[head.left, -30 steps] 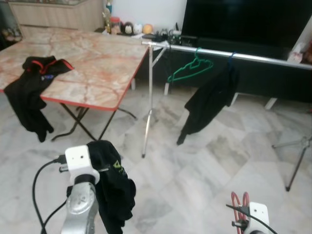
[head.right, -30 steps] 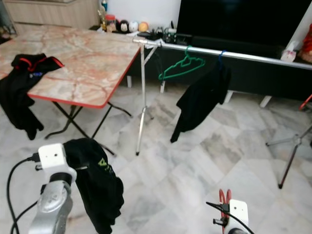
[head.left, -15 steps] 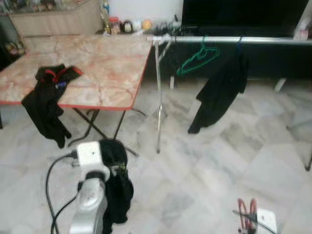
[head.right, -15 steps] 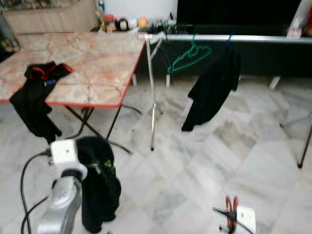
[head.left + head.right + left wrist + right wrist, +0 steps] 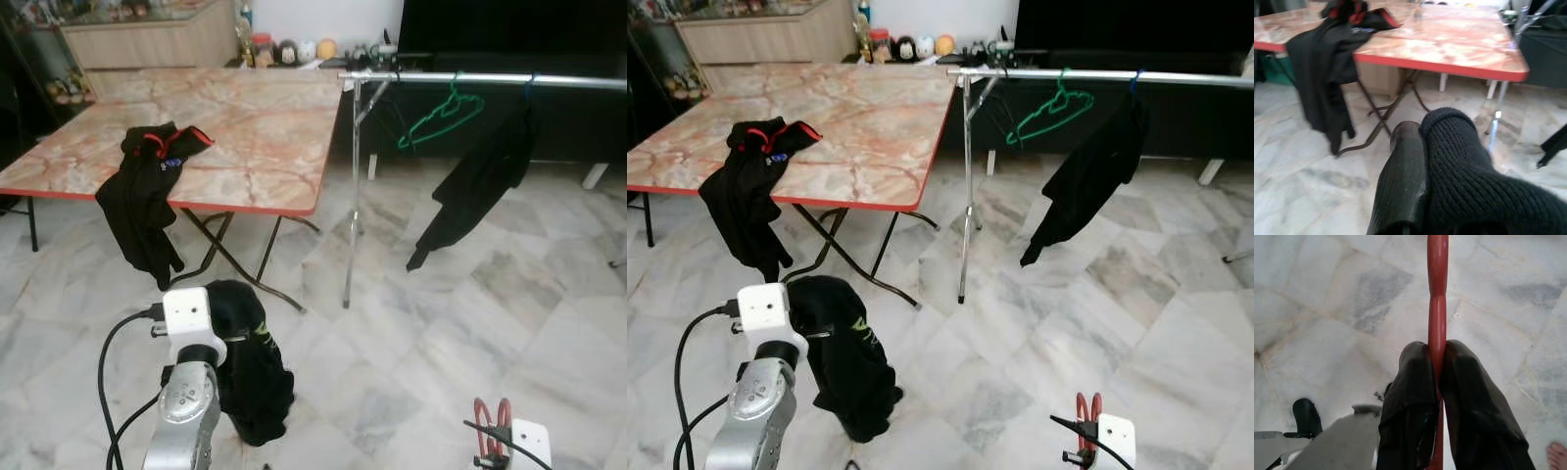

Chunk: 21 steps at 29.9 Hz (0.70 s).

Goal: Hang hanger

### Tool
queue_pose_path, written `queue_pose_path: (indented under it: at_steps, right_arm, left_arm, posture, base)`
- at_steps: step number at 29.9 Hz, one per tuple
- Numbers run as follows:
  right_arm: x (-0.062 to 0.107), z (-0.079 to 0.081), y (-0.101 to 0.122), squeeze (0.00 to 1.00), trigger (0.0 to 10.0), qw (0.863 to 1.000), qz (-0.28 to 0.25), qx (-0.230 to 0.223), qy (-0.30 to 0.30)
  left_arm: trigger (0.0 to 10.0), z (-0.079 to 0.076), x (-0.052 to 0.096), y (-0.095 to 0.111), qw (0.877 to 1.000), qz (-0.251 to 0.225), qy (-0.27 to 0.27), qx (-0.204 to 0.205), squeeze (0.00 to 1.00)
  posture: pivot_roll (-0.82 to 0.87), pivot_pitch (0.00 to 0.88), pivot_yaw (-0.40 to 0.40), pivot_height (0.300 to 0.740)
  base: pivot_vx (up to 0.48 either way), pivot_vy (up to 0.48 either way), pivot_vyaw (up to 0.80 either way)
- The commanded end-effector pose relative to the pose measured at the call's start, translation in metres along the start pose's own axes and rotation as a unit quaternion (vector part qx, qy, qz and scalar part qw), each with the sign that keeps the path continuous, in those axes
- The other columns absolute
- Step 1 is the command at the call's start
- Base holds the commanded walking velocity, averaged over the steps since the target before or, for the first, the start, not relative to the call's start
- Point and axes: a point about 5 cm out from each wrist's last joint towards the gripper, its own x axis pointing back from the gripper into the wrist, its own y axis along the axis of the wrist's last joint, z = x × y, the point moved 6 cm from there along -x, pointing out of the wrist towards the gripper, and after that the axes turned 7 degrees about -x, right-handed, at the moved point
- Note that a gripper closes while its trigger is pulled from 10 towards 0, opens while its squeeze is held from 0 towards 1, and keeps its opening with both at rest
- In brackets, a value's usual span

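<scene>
- A black top [image 5: 147, 201] droops off the marble-patterned, red-edged desk [image 5: 255, 157].
- The left gripper [image 5: 1422, 147] pinches a ribbed black knit garment [image 5: 847, 357], which hangs limp.
- On the thin steel rail [image 5: 490, 77] hang a green wire hanger [image 5: 441, 116] and a black shirt [image 5: 480, 181].
- Low down, the right gripper [image 5: 1437, 367] clamps the slim red hanger [image 5: 1438, 293] over marble floor [image 5: 470, 323].

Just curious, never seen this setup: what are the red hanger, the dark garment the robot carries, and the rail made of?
Red hanger: smooth, glossy, probably plastic. Dark garment: ribbed knit fabric, matte, perhaps wool or acrylic. Rail: shiny silver tube, apparently polished metal.
</scene>
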Motion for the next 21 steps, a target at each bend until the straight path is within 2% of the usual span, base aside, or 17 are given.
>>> queue_pose_path:
  at_steps: [1,21]
  right_arm:
    - [-0.0009,0.0037,0.0052,0.0,10.0,1.0,-0.008,0.001,0.005]
    - [-0.0011,0.0034,0.0052,0.0,10.0,1.0,-0.004,0.007,0.006]
  left_arm:
    - [10.0,0.0065,-0.002,0.0093,1.0,-0.016,0.008,-0.005,0.0]
    - [10.0,0.0052,-0.0023,0.0111,1.0,-0.018,0.005,-0.004,0.0]
  posture:
    - [-0.07,0.0,0.017,0.74]
    - [-0.06,0.0,0.015,0.74]
  base:
    - [0.0,0.277,0.0]
    - [0.0,0.277,0.0]
